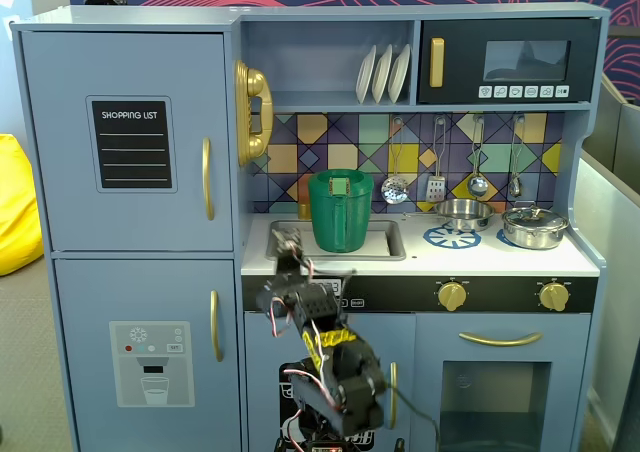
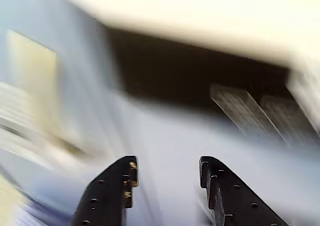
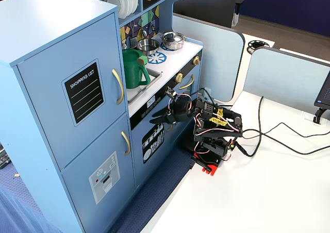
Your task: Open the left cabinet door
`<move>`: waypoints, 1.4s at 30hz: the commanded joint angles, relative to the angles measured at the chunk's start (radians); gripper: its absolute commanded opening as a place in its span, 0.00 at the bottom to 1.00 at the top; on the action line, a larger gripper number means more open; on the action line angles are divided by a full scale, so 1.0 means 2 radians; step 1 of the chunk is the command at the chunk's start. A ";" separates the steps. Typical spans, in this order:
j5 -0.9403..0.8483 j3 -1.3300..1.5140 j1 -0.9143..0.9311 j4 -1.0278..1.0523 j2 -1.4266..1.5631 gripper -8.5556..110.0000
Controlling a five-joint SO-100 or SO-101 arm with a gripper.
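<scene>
The left cabinet door [image 1: 130, 142] is pale blue-grey with a black "SHOPPING LIST" panel [image 1: 131, 144] and a vertical gold bar handle [image 1: 207, 179]. It is closed in both fixed views, and it also shows from the side [image 3: 77, 104] with its handle [image 3: 118, 86]. My gripper [image 1: 285, 240] is in front of the counter edge, to the right of and below that handle, and touches nothing. It also shows in the side view [image 3: 157, 118]. The wrist view is blurred by motion. It shows my gripper [image 2: 167, 166] with the black jaws apart and nothing between them, facing a pale blue surface.
A green pitcher [image 1: 340, 212] stands in the sink behind the gripper. Below the left door is a door with a dispenser graphic [image 1: 150, 362]. A gold phone [image 1: 252, 112] hangs beside the left door. Cables [image 3: 268, 135] run across the white table by the arm's base [image 3: 209, 155].
</scene>
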 commanded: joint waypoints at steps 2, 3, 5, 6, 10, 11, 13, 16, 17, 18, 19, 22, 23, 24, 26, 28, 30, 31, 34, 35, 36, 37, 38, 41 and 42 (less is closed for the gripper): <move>-0.051 -0.153 -0.054 -0.021 -0.077 0.17; -0.058 -0.175 -0.063 -0.021 -0.091 0.17; -0.068 -0.212 -0.080 -0.029 -0.118 0.18; -0.068 -0.225 -0.087 -0.043 -0.132 0.18; -0.057 -0.283 -0.107 -0.094 -0.186 0.20; -0.053 -0.299 -0.110 -0.097 -0.200 0.21; -0.050 -0.328 -0.113 -0.105 -0.225 0.22; -0.031 -0.360 -0.108 -0.137 -0.258 0.26; -0.030 -0.368 -0.105 -0.154 -0.271 0.28; -0.030 -0.374 -0.101 -0.173 -0.281 0.28; -0.031 -0.380 -0.097 -0.188 -0.291 0.29; -0.029 -0.403 -0.087 -0.197 -0.314 0.31; -0.028 -0.407 -0.085 -0.203 -0.320 0.31; -0.029 -0.410 -0.085 -0.210 -0.325 0.31; -0.028 -0.418 -0.085 -0.223 -0.337 0.32; -0.028 -0.426 -0.087 -0.239 -0.351 0.31; -0.031 -0.428 -0.092 -0.262 -0.362 0.31; -0.034 -0.428 -0.099 -0.275 -0.367 0.31; -0.059 -0.428 -0.130 -0.288 -0.374 0.30; -0.074 -0.426 -0.143 -0.288 -0.374 0.30; -0.088 -0.423 -0.156 -0.288 -0.374 0.29; -0.099 -0.420 -0.169 -0.288 -0.372 0.29; -0.108 -0.418 -0.181 -0.288 -0.371 0.29; -0.137 -0.415 -0.216 -0.285 -0.365 0.29; -0.143 -0.415 -0.227 -0.284 -0.364 0.29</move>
